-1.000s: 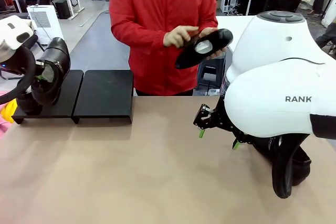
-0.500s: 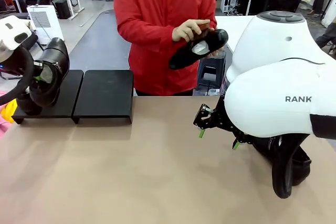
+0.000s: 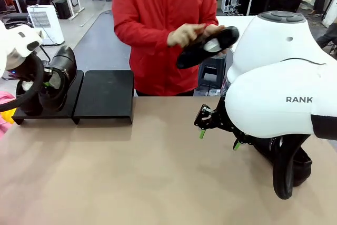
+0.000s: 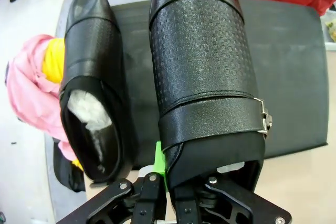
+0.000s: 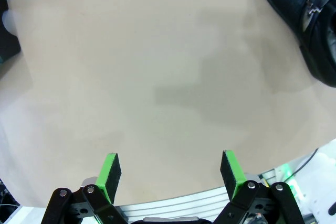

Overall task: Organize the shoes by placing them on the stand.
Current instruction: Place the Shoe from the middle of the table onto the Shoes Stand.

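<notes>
My left gripper is shut on the heel rim of a black buckled shoe, held with its toe pointing away over the left platform of the stand. The left wrist view has this shoe rising from my gripper, beside a paper-stuffed shoe lying on the stand. A person in red holds another shoe in both hands above the far edge. My right gripper hangs open over bare table. A further shoe lies on the table under my right arm.
The stand's right platform has a bare top. A pink and yellow cloth lies left of the stand, at the table's left edge. Tan table surface stretches open across the middle and front.
My left gripper has swung the buckled shoe right and lower, closer over the left platform. The person has shifted the shoe in their hands. My right arm has stayed still.
</notes>
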